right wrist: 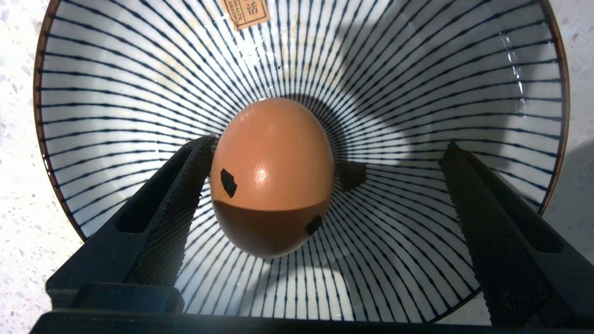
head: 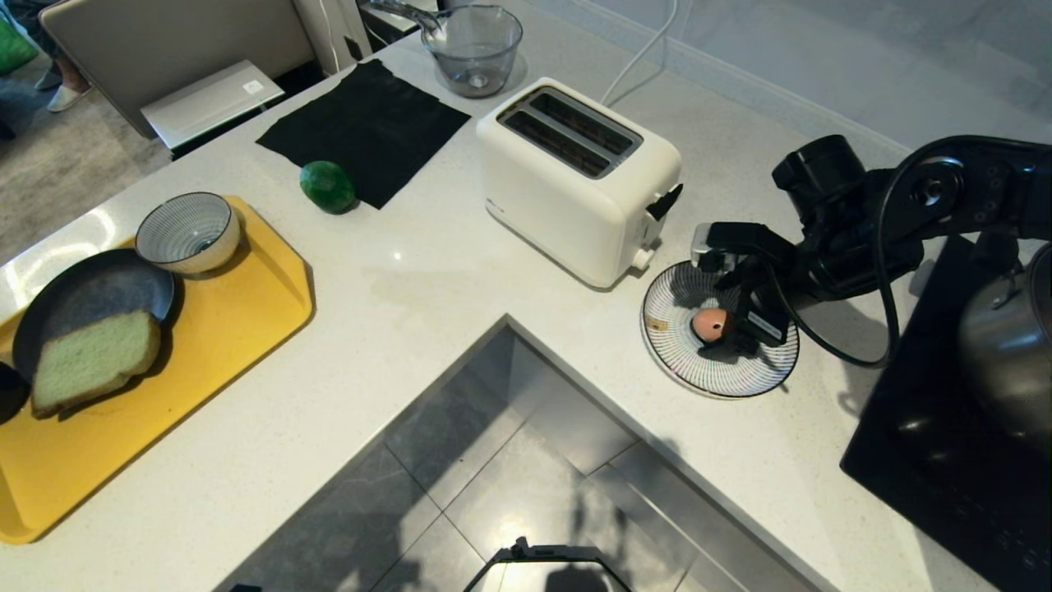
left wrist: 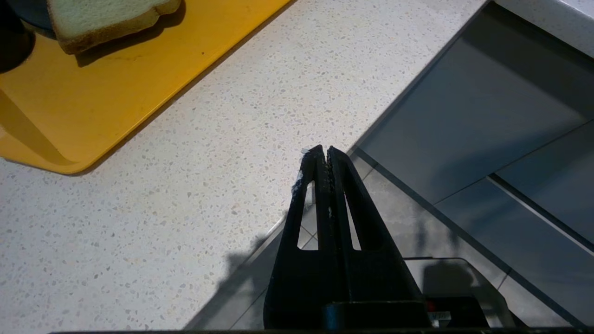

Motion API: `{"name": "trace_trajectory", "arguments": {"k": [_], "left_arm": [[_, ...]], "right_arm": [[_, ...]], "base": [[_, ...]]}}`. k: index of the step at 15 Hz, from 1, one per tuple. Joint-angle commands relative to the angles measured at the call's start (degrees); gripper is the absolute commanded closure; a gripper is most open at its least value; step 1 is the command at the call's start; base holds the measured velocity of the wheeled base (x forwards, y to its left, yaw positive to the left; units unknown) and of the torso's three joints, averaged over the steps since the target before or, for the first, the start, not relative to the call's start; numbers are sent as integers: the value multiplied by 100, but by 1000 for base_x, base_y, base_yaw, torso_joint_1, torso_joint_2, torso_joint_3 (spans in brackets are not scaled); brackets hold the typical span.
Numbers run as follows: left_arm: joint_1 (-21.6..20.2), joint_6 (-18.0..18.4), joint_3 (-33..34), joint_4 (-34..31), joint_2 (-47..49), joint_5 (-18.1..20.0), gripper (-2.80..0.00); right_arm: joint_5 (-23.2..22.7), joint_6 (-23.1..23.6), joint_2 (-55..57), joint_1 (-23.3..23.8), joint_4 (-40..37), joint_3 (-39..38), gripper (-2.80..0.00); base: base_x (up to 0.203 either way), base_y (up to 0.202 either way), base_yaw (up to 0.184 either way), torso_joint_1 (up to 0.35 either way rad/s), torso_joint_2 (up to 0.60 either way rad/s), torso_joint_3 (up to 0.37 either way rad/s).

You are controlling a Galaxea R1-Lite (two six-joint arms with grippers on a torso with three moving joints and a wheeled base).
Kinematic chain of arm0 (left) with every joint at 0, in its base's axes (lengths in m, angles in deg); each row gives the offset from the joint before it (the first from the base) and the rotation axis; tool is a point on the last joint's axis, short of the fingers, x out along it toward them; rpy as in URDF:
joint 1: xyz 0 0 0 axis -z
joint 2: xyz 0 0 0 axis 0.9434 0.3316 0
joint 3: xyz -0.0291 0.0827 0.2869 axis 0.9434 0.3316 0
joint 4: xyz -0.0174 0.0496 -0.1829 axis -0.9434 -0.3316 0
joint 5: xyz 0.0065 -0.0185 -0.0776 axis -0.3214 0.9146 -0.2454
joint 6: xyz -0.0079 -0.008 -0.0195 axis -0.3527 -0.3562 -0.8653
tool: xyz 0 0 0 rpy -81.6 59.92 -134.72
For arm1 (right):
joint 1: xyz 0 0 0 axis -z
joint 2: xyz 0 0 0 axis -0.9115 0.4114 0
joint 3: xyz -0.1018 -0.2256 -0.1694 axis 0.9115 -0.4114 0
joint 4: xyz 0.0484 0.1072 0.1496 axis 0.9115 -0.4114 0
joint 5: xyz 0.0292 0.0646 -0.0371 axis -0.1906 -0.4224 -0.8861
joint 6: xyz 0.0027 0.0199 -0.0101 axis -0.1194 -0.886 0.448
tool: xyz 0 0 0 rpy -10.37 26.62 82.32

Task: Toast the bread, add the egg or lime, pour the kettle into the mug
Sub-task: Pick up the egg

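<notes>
I have the right gripper (right wrist: pixel 325 153) over the striped ceramic dish (right wrist: pixel 116 83), its ribbed black jaws spread wide around the smooth, glossy brown egg (right wrist: pixel 271 176) lying inside, one jaw touching it; left gripper (left wrist: pixel 323 153) pinched closed above the speckled tabletop (left wrist: pixel 185 185)

Little can be read. A small tan sticker (right wrist: pixel 244 13) sits on the inner wall of the striped plate (right wrist: pixel 116 83), near its rim; it carries printed characters, of which one Chinese character, 活, can be made out in the right wrist view, while the smaller lines beside it are too fine to read. In the head view the same sticker shows only as a tan patch. The white toaster (head: pixel 575 177) has a tiny grey mark low on its side, too small to read. A flat white device (head: pixel 212 100) beyond the surface bears a small pale square label, also unreadable
</notes>
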State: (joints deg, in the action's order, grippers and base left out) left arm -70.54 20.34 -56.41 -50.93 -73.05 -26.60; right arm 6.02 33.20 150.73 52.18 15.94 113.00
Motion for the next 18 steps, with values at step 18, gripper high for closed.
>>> {"name": "trace_trajectory", "arguments": {"k": [18], "left_arm": [[-1, -4, 88, 3, -4, -2, 0]], "right_arm": [[-53, 32, -20, -44, -32, -18, -280]], "base": [[0, 0, 0, 0, 0, 0]]}}
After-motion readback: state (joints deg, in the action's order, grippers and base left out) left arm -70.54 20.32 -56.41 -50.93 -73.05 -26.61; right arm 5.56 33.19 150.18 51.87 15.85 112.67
